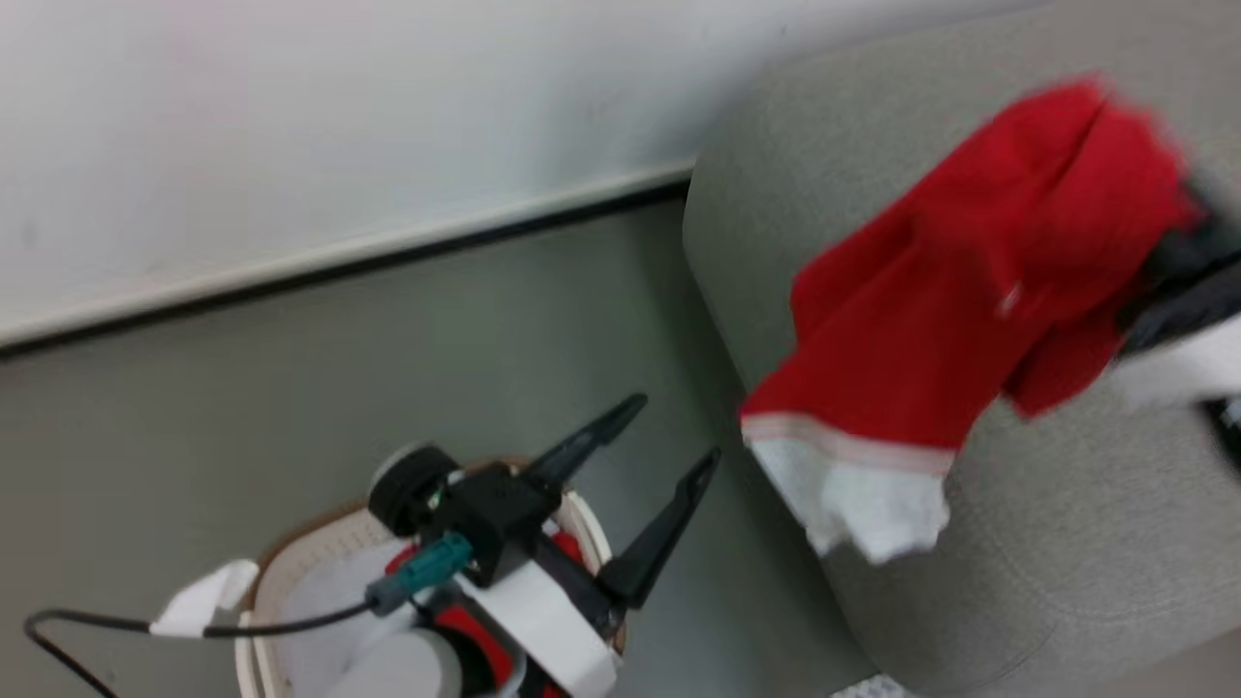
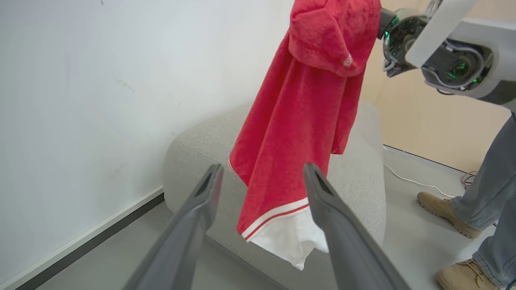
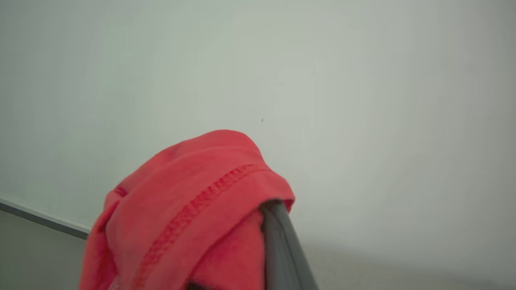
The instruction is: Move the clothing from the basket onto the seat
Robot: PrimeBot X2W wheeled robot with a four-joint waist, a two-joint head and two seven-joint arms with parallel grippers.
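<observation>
The right gripper (image 1: 1185, 254) is pinched tight on the top fold of a bright red soft fabric garment with a white hem (image 1: 979, 281). That lets it hang free, its hem dangling by the left edge of the big light grey woven upholstered seat (image 1: 1066, 543) (blurry there, so contact is hard to call). It looks well placed to be lowered. Further left, the left gripper (image 1: 674, 428) hovers spread wide and empty over the oval cream plastic basket with a brown rope rim (image 1: 310, 531), pointing level toward the seat and the hanging garment. A person in jeans and tan boots (image 2: 489, 181) stands near the seat.

No legible text, labels or numbers.
</observation>
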